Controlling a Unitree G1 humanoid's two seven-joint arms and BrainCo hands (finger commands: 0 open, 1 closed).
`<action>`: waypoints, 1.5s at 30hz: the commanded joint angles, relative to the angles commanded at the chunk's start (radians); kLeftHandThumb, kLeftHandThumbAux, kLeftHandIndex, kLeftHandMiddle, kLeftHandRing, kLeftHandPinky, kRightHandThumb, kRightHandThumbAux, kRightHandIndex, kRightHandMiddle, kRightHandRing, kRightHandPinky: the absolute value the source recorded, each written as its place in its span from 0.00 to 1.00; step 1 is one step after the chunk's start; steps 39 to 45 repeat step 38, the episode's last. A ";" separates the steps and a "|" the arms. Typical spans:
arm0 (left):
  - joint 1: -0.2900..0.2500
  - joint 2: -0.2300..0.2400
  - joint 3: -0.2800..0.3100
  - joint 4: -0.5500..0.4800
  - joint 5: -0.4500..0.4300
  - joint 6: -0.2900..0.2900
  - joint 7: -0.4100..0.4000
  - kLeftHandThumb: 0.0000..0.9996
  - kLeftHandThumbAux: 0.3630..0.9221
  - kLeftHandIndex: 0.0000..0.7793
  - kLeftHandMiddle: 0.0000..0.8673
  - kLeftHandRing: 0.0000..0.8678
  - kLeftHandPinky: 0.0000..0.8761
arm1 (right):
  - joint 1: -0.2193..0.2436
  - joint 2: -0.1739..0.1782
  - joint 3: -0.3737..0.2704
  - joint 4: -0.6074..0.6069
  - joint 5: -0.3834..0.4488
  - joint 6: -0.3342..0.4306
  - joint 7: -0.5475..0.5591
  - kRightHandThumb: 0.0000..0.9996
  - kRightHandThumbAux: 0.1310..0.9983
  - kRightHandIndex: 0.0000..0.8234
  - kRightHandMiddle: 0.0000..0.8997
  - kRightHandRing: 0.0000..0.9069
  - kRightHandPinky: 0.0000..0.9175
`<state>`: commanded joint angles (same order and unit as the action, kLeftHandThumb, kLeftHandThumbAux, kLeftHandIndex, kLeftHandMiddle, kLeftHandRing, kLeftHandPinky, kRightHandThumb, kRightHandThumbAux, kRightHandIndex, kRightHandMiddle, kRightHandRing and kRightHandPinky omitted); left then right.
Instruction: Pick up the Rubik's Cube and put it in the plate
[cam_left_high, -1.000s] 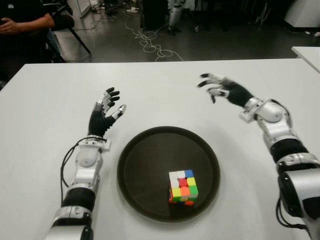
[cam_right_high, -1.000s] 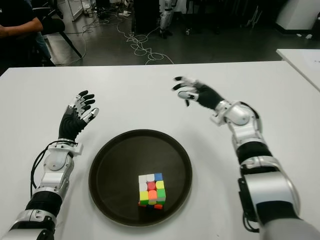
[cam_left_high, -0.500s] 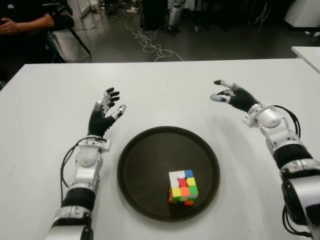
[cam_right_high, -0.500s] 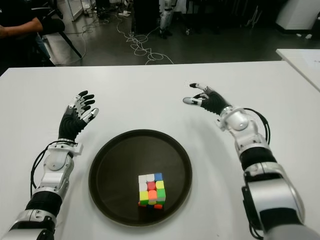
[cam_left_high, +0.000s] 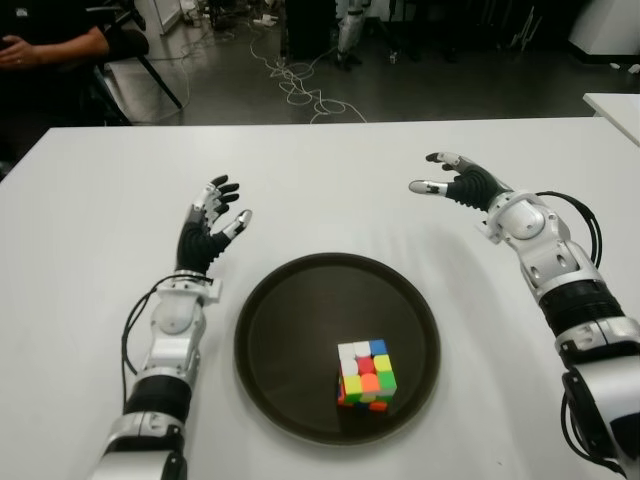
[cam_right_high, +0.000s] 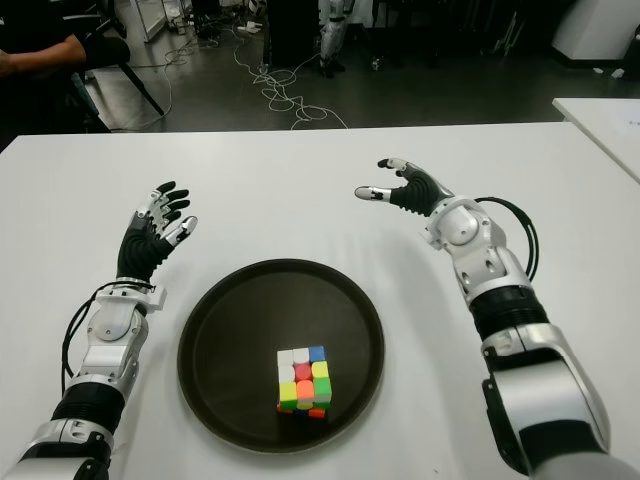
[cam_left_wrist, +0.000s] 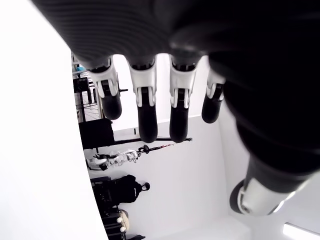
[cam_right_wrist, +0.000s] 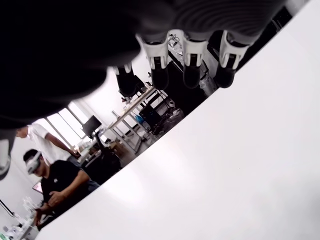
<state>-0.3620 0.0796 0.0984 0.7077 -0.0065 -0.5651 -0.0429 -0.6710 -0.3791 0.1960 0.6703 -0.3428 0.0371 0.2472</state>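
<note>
Rubik's Cube (cam_left_high: 366, 374): lay inside the dark round plate (cam_left_high: 280, 330), toward its near right part, so the task looked done; left hand (cam_left_high: 207, 231) beside the plate's left rim, fingers spread, empty; right hand (cam_left_high: 455, 184) raised beyond its far right, splayed, holding nothing.

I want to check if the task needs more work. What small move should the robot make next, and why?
Probably only draw the right robot hand back toward its own side. The multicoloured Rubik's Cube already sits inside the round dark plate, and both hands are open and empty; the left robot hand shows left of the plate. Nothing seems left to pick up.
</note>
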 joint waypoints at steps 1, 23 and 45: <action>0.000 0.001 -0.001 -0.001 0.000 -0.002 -0.001 0.06 0.58 0.18 0.25 0.20 0.13 | 0.003 0.002 -0.002 0.002 0.002 -0.001 -0.003 0.00 0.29 0.00 0.00 0.00 0.00; 0.005 0.003 -0.007 -0.010 0.015 0.000 0.010 0.03 0.60 0.17 0.23 0.19 0.12 | -0.049 0.022 -0.004 0.129 0.002 0.011 -0.029 0.00 0.32 0.00 0.00 0.00 0.00; 0.009 0.002 -0.007 -0.016 0.010 -0.001 0.006 0.04 0.63 0.17 0.24 0.19 0.11 | -0.119 0.055 -0.008 0.331 -0.002 -0.036 -0.145 0.00 0.41 0.00 0.00 0.00 0.00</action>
